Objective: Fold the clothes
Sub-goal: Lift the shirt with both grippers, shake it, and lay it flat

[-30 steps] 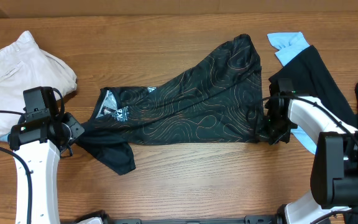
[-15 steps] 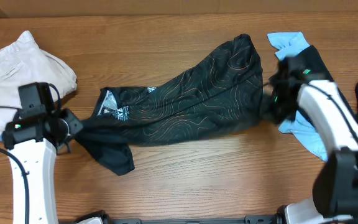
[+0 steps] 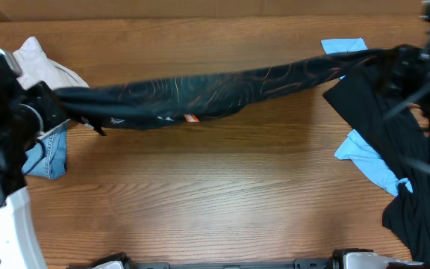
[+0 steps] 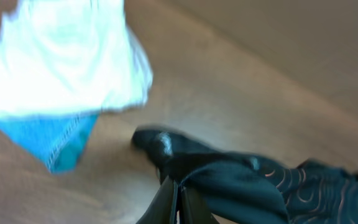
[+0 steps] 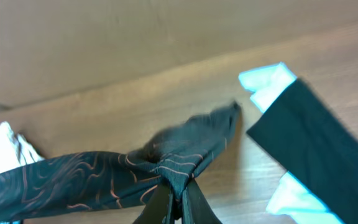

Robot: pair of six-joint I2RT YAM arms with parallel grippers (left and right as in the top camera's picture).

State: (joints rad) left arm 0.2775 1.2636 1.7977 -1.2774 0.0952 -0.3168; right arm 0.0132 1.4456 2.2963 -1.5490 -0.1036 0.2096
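Both pairs of jaws are clenched on cloth: the left gripper (image 4: 178,204) pinches one end of the black short-sleeved jersey with thin orange contour lines (image 3: 200,88), and the right gripper (image 5: 178,199) pinches the other end. Between them the jersey appears lifted, stretched as a twisted rope over the wooden table (image 3: 200,202). It runs from beside the cream trousers (image 3: 47,69) and blue denim jeans (image 3: 47,158) across to the plain black garment (image 3: 368,104) and light-blue garment (image 3: 372,163). We judge the step to be spreading the jersey: we hold both grips firm, match heights, ease the twist out, then lower it flat onto bare wood between the piles
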